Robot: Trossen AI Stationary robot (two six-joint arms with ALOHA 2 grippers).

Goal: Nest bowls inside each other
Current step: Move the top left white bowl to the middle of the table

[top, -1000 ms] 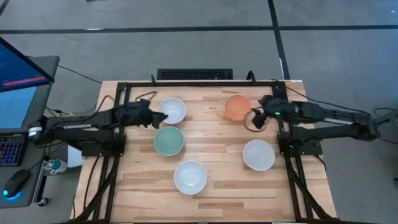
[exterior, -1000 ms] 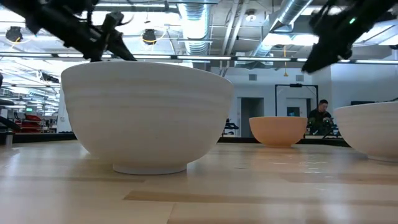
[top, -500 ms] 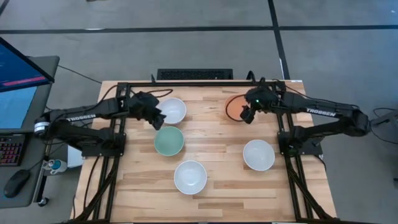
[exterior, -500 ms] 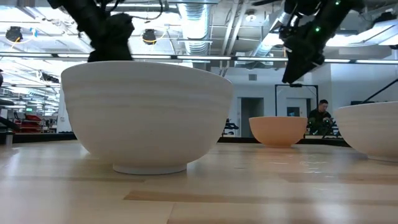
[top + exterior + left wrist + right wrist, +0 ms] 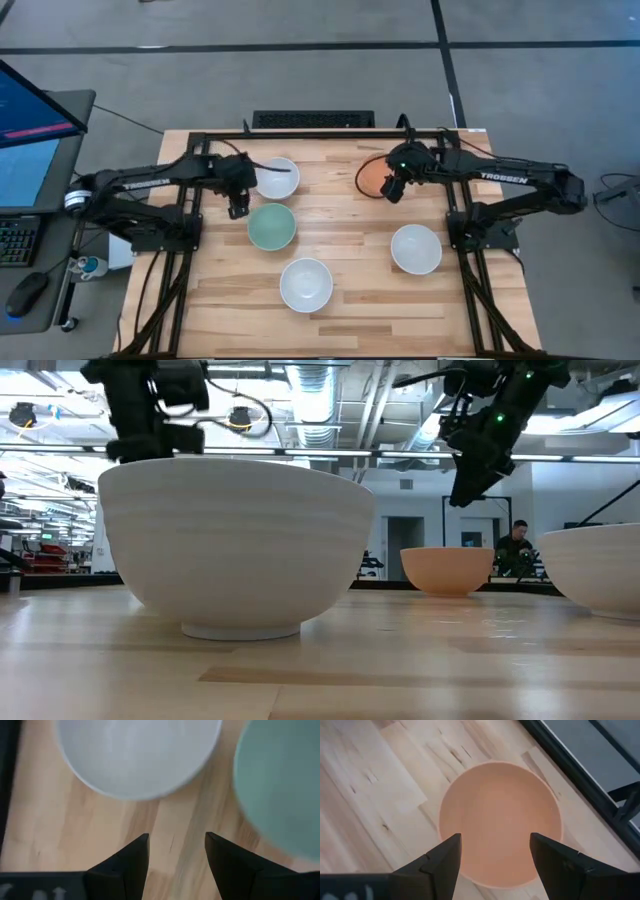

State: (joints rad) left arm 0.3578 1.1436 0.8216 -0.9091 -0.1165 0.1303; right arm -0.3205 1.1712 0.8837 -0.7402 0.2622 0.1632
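Note:
Five bowls stand on their bases on the wooden table. A white bowl is far left, with the mint green bowl just nearer. Another white bowl sits near the middle and a third white bowl to the right. The orange bowl is far right. My left gripper is open and points down over bare wood beside the white bowl and mint bowl. My right gripper is open and hovers above the orange bowl.
A black frame rail runs along the table's far edge, and the arm mounts stand at the left and right sides. In the low view the near white bowl fills the foreground. Bare wood lies between the two groups of bowls.
My left gripper has tipped from lying level toward the far white bowl to pointing down, and has shifted slightly toward the near-left. My right gripper has moved toward the table's left, from beside the orange bowl to above it. No bowl has moved.

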